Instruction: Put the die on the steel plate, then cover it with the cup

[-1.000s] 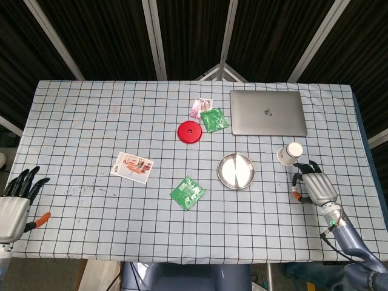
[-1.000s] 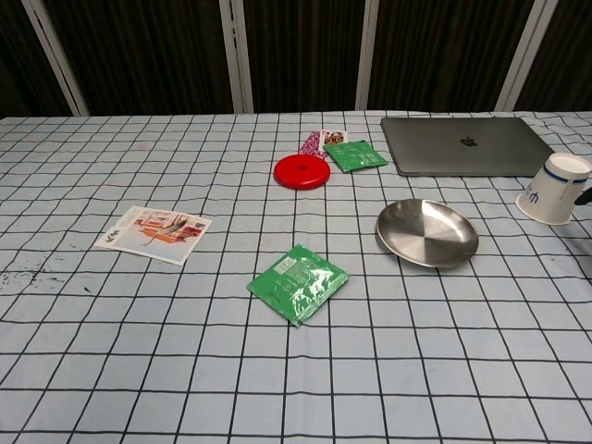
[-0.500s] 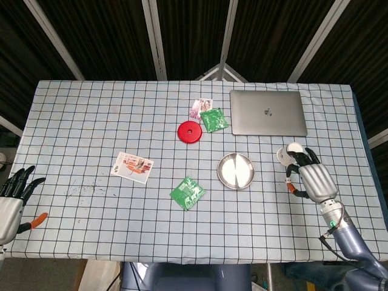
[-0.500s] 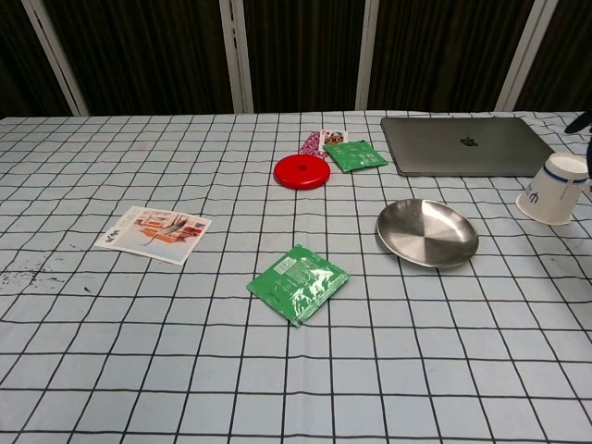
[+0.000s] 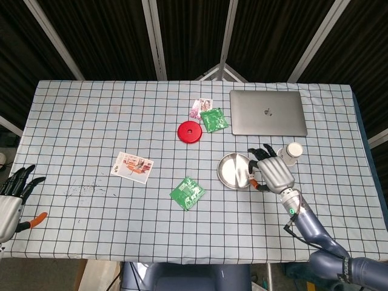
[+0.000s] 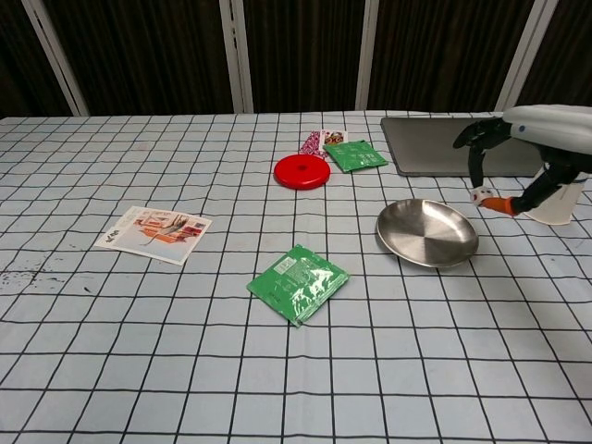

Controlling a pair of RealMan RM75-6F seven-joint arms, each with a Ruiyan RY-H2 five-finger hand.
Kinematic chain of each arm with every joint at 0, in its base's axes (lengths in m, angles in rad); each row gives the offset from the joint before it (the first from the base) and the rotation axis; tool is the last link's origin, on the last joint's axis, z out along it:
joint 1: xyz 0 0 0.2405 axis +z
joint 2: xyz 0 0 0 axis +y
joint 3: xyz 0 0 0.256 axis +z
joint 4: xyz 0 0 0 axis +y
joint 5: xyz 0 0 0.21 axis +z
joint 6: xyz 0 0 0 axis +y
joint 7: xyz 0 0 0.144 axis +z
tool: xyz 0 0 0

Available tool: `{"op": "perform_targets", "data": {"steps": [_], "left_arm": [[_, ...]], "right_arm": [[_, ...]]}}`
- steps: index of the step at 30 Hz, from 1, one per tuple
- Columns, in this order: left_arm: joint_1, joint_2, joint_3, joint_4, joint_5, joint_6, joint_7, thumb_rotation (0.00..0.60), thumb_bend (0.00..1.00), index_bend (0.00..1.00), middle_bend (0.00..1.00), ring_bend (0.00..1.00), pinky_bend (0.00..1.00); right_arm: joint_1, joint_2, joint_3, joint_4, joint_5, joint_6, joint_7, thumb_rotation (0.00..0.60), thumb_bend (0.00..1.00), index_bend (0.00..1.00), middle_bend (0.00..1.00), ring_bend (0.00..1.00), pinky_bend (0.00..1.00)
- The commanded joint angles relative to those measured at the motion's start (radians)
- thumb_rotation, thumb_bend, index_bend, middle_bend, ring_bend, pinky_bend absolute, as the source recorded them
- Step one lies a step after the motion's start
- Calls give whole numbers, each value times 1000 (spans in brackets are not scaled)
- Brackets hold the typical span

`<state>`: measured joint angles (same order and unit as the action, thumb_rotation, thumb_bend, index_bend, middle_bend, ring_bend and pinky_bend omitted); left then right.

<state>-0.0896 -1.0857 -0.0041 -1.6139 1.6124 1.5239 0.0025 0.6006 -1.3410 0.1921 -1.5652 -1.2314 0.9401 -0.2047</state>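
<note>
The steel plate [image 5: 230,171] [image 6: 416,236] lies empty right of the table's centre. Just over its right rim hovers my right hand [image 5: 274,173] [image 6: 546,129], fingers curled downward. It pinches a small white die [image 6: 479,195] [image 5: 252,177] against its orange-tipped thumb. The white paper cup [image 5: 294,150] [image 6: 558,209] stands mouth-down to the right of the plate, partly hidden behind that hand in the chest view. My left hand [image 5: 12,195] hangs off the front left corner of the table, fingers spread and holding nothing.
A closed grey laptop [image 5: 267,113] [image 6: 444,146] lies behind the plate. A red disc [image 5: 189,131] [image 6: 302,170], two green packets [image 5: 187,193] [image 6: 298,282] [image 5: 213,119] and a printed card [image 5: 133,167] [image 6: 154,232] are scattered across the checked cloth.
My right hand has swung left from beside the cup to the plate's right rim, carrying the die. The left hand has barely shifted.
</note>
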Motion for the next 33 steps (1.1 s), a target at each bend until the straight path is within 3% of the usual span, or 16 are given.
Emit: {"op": "perform_targets", "data": {"steps": [1, 13, 29, 31, 33], "left_arm": [[-2, -1, 0, 0, -2, -3, -1, 600, 260, 189, 0, 0, 128], [-4, 5, -1, 0, -12, -10, -11, 600, 260, 189, 0, 0, 128], [-2, 7, -2, -1, -22, -11, -2, 600, 260, 190, 0, 0, 128], [-3, 6, -2, -1, -22, -12, 1, 600, 260, 190, 0, 0, 128], [-4, 5, -2, -2, -23, -14, 4, 600, 260, 191, 0, 0, 128]], "right_arm": [[32, -51, 8, 52, 26, -31, -7, 600, 398, 566, 159, 162, 24], [96, -223, 22, 271, 73, -83, 38, 600, 398, 566, 159, 162, 24], [126, -313, 16, 420, 90, -126, 85, 600, 398, 566, 159, 162, 24], [127, -314, 13, 422, 84, -128, 91, 600, 373, 558, 158, 162, 24], [128, -314, 12, 422, 78, -128, 97, 600, 285, 495, 158, 162, 24]]}}
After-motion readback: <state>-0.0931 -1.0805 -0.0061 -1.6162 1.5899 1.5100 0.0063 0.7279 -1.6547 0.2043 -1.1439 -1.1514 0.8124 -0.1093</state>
